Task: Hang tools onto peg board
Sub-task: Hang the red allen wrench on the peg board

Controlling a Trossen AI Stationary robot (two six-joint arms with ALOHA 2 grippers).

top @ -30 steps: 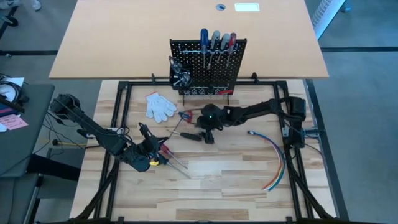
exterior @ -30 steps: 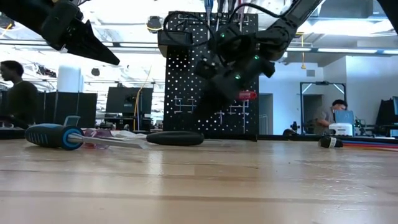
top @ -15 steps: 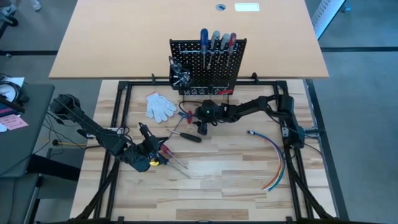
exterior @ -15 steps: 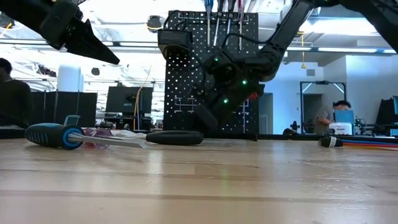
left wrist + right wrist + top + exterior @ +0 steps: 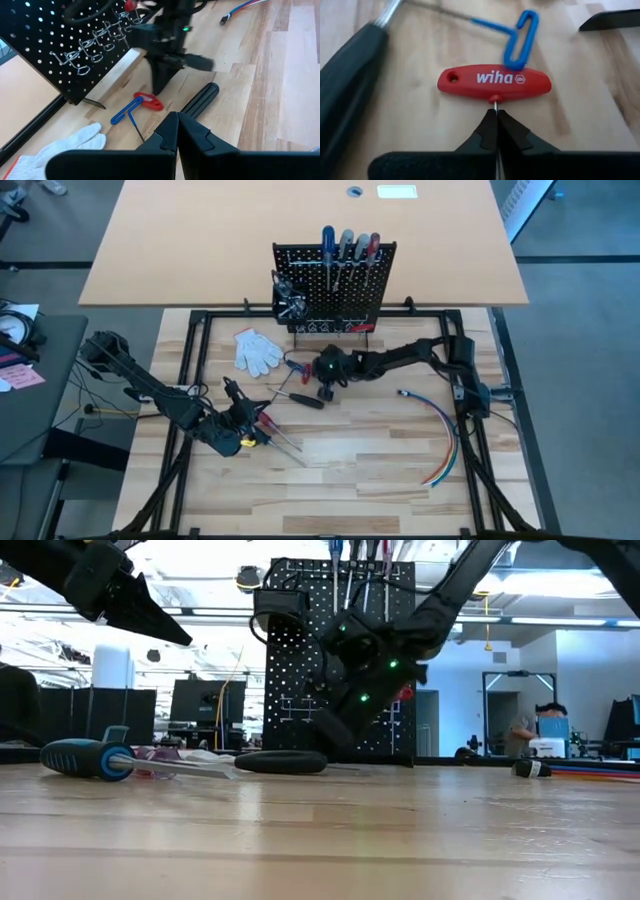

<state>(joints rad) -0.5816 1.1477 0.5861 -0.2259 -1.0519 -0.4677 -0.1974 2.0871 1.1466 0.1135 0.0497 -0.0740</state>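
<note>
From above, the right gripper, having come down, is now pinching shut on the red T-handle key at six o'clock of the peg board. Its wrist view is showing the shaft nipped, ready for lifting. The left gripper is waiting, pressed together.

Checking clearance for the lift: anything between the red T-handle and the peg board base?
No, in the right wrist view a blue loop-handled key lies against the far side of the red T-handle, toward the glove. The right pincer is shut on the T-handle's shaft.
</note>
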